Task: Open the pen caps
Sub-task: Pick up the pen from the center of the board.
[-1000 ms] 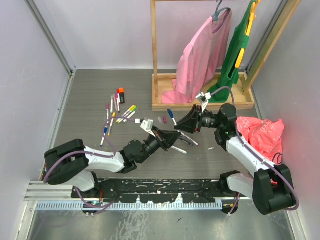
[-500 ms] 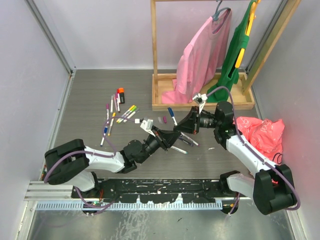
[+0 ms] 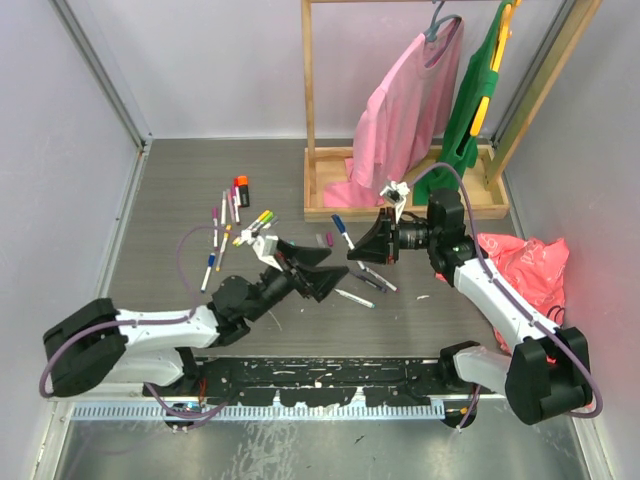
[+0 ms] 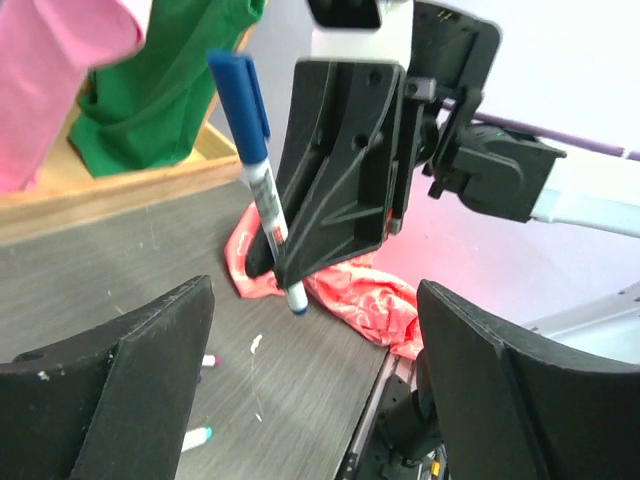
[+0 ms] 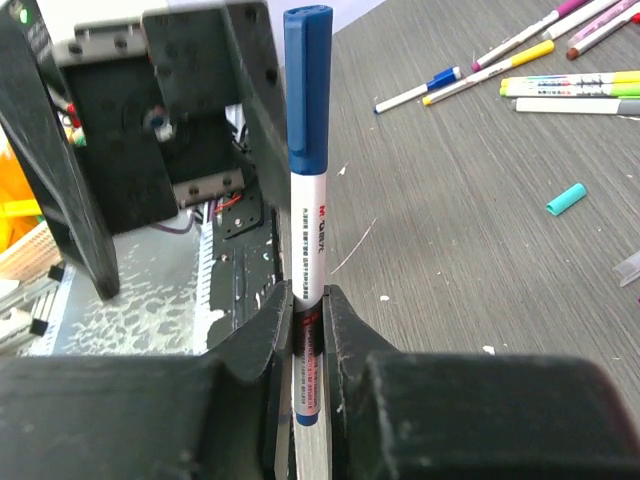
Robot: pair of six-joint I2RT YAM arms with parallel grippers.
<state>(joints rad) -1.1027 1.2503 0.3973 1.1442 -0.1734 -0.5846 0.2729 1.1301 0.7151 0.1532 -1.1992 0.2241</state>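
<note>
My right gripper (image 3: 357,255) (image 5: 308,295) is shut on a white pen (image 5: 307,235) (image 4: 268,215) near its lower end. The pen stands upright with its blue cap (image 5: 307,85) (image 4: 240,95) still on. Facing it, a little to the left, my left gripper (image 3: 335,272) (image 4: 312,330) is open with nothing between its fingers. Several more pens (image 3: 235,225) (image 5: 560,85) lie at the back left, beside an orange-and-black marker (image 3: 241,190). Loose pen caps lie on the table: a teal one (image 5: 566,198) and small ones (image 3: 322,240) near the rack.
A wooden rack (image 3: 400,212) at the back holds a pink garment (image 3: 405,120) and a green one (image 3: 470,110). A red cloth (image 3: 520,270) lies at the right. Three pens (image 3: 365,285) lie under the grippers. The arms' metal rail (image 3: 300,375) runs along the near edge.
My left gripper has opened and drawn back to the left, away from the pen. My right gripper has closed on the pen and holds it alone.
</note>
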